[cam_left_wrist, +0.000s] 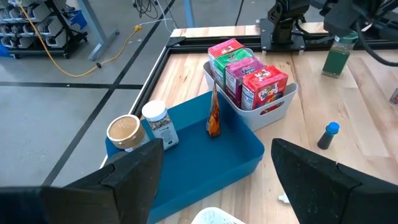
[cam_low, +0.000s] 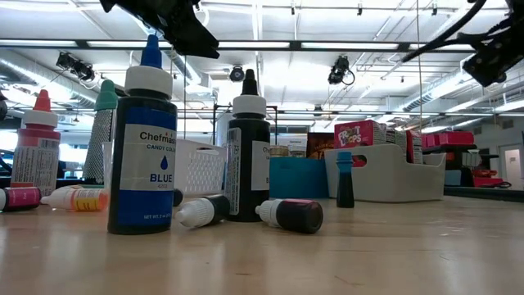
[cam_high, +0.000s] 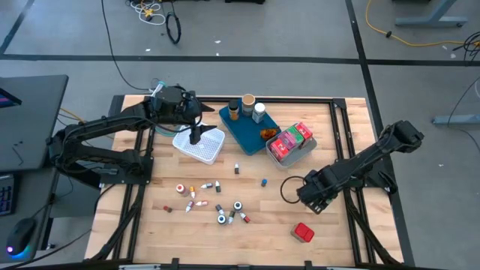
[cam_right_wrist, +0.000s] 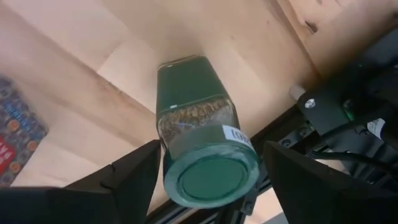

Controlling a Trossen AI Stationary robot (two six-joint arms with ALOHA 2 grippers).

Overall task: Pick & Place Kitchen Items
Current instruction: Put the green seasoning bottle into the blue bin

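While the left gripper [cam_high: 196, 135] hangs spread and empty over the white basket [cam_high: 212, 150], the right gripper [cam_high: 315, 196] closes around a green-lidded spice jar [cam_right_wrist: 202, 137] on the table.
Its long axis lies between the fingers, lid toward the wrist; the grey bin [cam_high: 306, 151] sits nearer the right arm.

A robotics lab: a wooden worktop [cam_high: 247, 187] on a black frame, cables [cam_high: 150, 11] across grey floor, ceiling cameras [cam_low: 340, 70], exposed ducts overhead.
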